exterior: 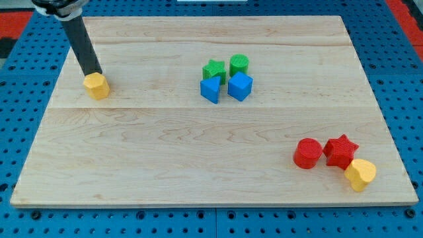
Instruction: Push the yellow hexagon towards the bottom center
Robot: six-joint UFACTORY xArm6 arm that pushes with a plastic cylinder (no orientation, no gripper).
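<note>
A yellow hexagon (pixel 97 86) sits on the wooden board (pixel 198 152) at the view's left, in the upper half. My tip (pixel 91 73) is at the hexagon's upper left edge, touching or almost touching it. The dark rod slants up to the view's top left. A second yellow block (pixel 360 174), of unclear shape, lies near the view's bottom right corner of the board.
A cluster sits at upper center: a green star (pixel 213 69), a green cylinder (pixel 239 65), a blue block (pixel 211 89) and a blue cube (pixel 240 86). At the bottom right stand a red cylinder (pixel 308 153) and a red star (pixel 341 150), beside the second yellow block.
</note>
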